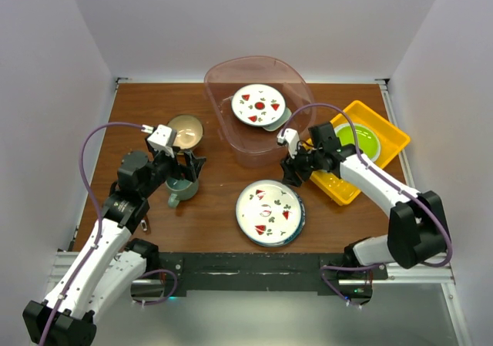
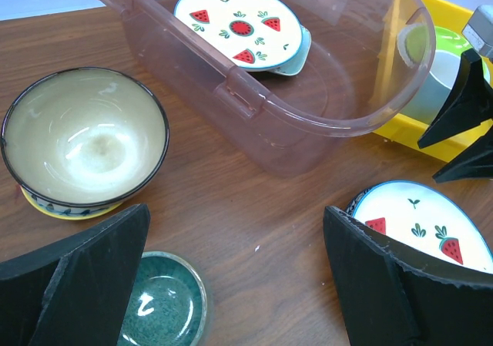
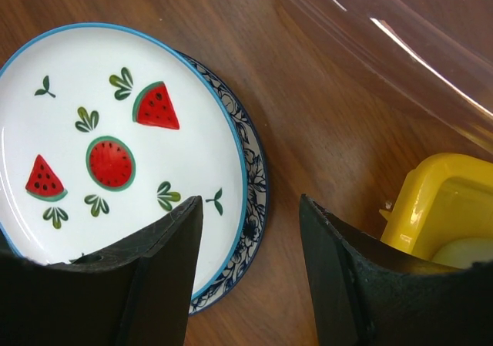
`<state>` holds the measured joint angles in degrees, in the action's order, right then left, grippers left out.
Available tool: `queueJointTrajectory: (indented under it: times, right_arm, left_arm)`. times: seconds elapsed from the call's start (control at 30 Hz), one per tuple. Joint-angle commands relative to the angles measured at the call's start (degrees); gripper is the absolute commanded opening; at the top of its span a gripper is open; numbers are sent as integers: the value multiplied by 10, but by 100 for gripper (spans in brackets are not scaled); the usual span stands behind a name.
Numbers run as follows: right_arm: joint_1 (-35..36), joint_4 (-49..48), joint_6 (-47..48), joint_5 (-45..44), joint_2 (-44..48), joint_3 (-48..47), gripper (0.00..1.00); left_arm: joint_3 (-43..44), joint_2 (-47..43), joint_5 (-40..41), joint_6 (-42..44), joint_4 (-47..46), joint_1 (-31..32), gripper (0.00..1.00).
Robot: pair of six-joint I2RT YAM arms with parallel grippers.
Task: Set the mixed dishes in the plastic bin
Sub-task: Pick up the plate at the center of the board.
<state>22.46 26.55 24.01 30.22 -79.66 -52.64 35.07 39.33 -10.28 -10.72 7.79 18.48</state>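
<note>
The plastic bin (image 1: 300,92) stands at the back centre, holding a watermelon plate (image 1: 259,104) that rests on a pale mint tray (image 2: 296,53). A second watermelon plate (image 1: 268,209) lies on a blue floral plate (image 3: 258,199) near the front. My right gripper (image 3: 250,277) is open just above that stack's right rim, one finger over the plate and one over the table. My left gripper (image 2: 239,284) is open wide over the teal mug (image 2: 166,304). A tan bowl (image 2: 85,134) sits behind the mug on a yellow-rimmed saucer (image 2: 62,207).
A yellow perforated tray (image 1: 385,126) with a lime-green plate (image 1: 360,139) and a white mug (image 2: 443,80) stands right of the bin, close to my right arm. White walls enclose the table on three sides.
</note>
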Motion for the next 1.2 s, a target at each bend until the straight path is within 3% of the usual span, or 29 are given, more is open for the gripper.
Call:
queueJointTrajectory:
  times: [0.0,1.17]
  right_arm:
    - [-4,5,3,26,-10,-26,57]
    - [-4,17,16,29,-52,-37,56]
  left_arm:
    - [1,-1,-7,14,-23,-3,100]
    - [2,1,-13,15,-23,-3,100]
